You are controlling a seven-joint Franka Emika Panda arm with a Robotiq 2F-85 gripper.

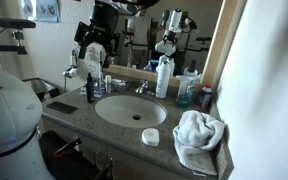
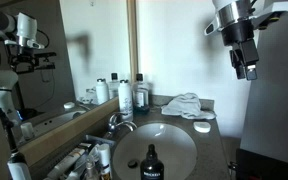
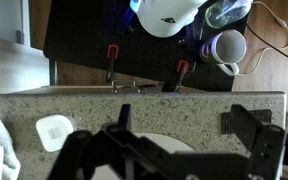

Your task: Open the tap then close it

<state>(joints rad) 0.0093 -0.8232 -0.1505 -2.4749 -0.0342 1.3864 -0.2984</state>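
The tap (image 1: 142,88) is a small chrome faucet with a lever handle at the back rim of the white basin (image 1: 124,112). It also shows in an exterior view (image 2: 119,123). My gripper (image 2: 244,68) hangs high above the counter's front side, well away from the tap and touching nothing. It shows as a dark shape in an exterior view (image 1: 92,62). In the wrist view the gripper (image 3: 184,125) is open and empty over the speckled counter, with the fingers wide apart. The tap is out of the wrist view.
A tall white bottle (image 1: 164,78) stands beside the tap. A dark pump bottle (image 1: 92,88) stands at the basin's side. A crumpled white towel (image 1: 199,140) and a small white soap dish (image 1: 150,136) lie on the counter. A mirror backs the counter.
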